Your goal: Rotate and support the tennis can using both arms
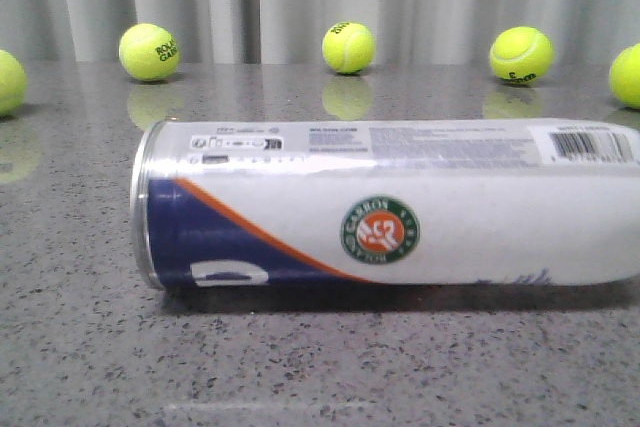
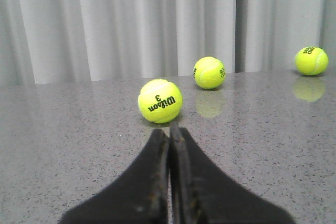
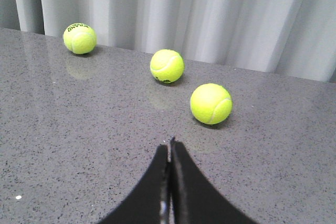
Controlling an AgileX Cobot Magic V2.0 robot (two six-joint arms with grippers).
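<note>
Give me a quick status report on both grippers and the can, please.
Left gripper shut, empty. Right gripper shut, empty. Tennis can lying on its side, untouched. Tennis balls behind it.

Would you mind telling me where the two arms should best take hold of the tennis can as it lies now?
The tennis can lies on its side across the table, silver rim to the robot's left. Probably best pressed at its two ends, one arm from each side, since the round body would roll under a top grip.
</note>
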